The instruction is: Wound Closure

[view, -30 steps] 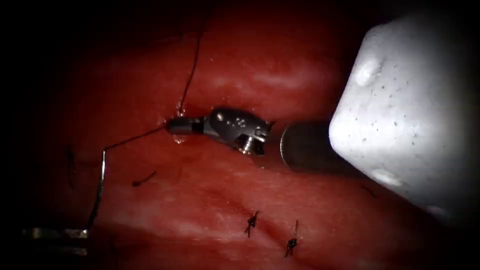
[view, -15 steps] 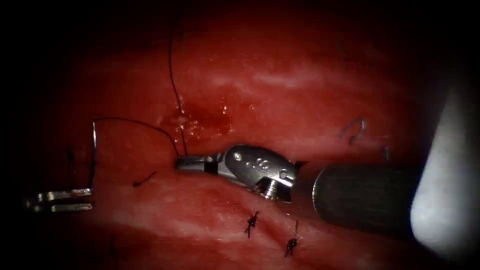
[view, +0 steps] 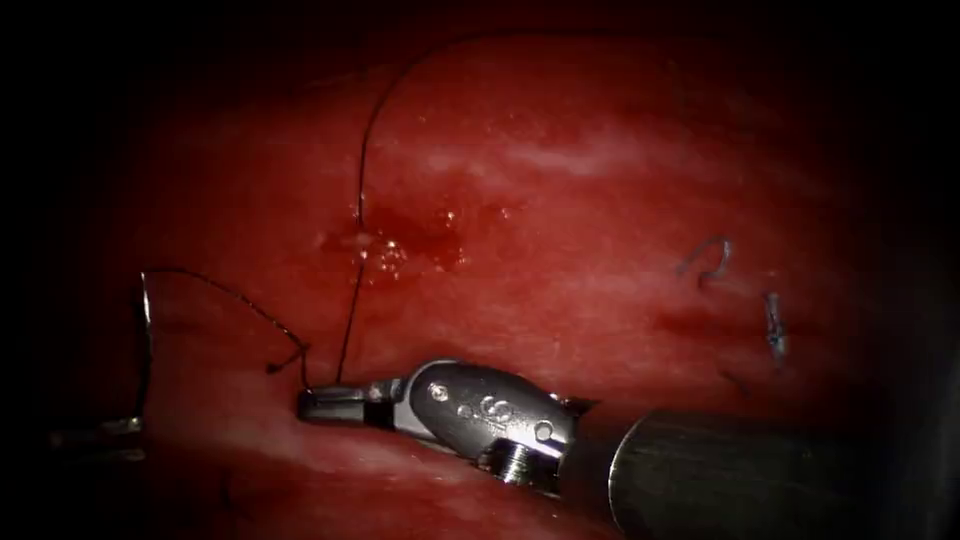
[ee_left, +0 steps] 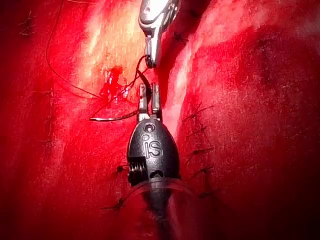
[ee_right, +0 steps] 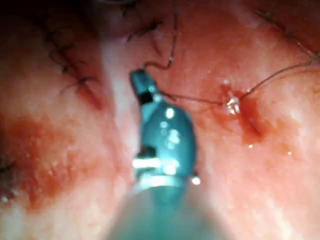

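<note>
The tissue (view: pixel 600 200) is lying across the endoscope view, wet and red, with a small glistening patch of fluid (view: pixel 400 250) where the thread (view: pixel 352 300) is coming out of it. Finished stitches (ee_left: pixel 197 150) are sitting in a row along the closed cut in the left wrist view.

The right tool (view: pixel 335 402) is reaching in from the right, low over the tissue, with its jaws pressed together on the thread — one strand is running up from the tip to the fluid patch and beyond, another is curving off leftward.

The left tool (ee_left: pixel 149 97) is sitting at the far left edge of the endoscope view, clamped on the needle (ee_left: pixel 112 118) near one end of its curve. The needle is lying free of the tissue, left of the exit point — its body is standing up from the jaws in the endoscope view.
</note>
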You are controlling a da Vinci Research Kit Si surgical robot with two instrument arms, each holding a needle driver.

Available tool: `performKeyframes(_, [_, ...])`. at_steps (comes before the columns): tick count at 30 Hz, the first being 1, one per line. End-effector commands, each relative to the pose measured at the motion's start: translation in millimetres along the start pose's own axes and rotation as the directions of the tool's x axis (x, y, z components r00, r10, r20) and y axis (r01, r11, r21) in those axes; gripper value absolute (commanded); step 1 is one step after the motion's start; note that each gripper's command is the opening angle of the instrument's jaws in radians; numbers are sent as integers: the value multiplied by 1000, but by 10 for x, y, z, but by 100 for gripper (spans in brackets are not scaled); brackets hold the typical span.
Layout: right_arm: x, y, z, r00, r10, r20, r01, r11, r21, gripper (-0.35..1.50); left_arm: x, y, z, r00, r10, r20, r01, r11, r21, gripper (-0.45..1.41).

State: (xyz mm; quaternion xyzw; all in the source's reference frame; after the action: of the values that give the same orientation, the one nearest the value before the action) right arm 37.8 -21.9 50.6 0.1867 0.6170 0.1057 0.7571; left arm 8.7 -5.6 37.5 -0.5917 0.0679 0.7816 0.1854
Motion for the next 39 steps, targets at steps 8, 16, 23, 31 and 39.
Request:
performKeyframes(8, [-41,58,-8,985,-174,2,174,984,-32,96,-30,-24,-21,999,11,32,-15,993,121,-45])
performKeyframes(16, [-75,91,9,973,-232,16,233,971,-62,93,-33,-27,-31,998,16,56,-24,989,145,-45])
performKeyframes(23, [-89,108,40,963,-266,51,269,960,-75,93,-29,-24,-31,999,17,42,-23,991,129,-45])
performKeyframes(31, [-116,118,56,930,-320,183,337,939,-69,44,17,-13,-36,1000,12,-29,-9,995,101,-45])
performKeyframes(39, [-94,94,22,934,-324,148,338,937,-85,-35,11,-19,-31,999,16,-47,-12,997,81,-45])
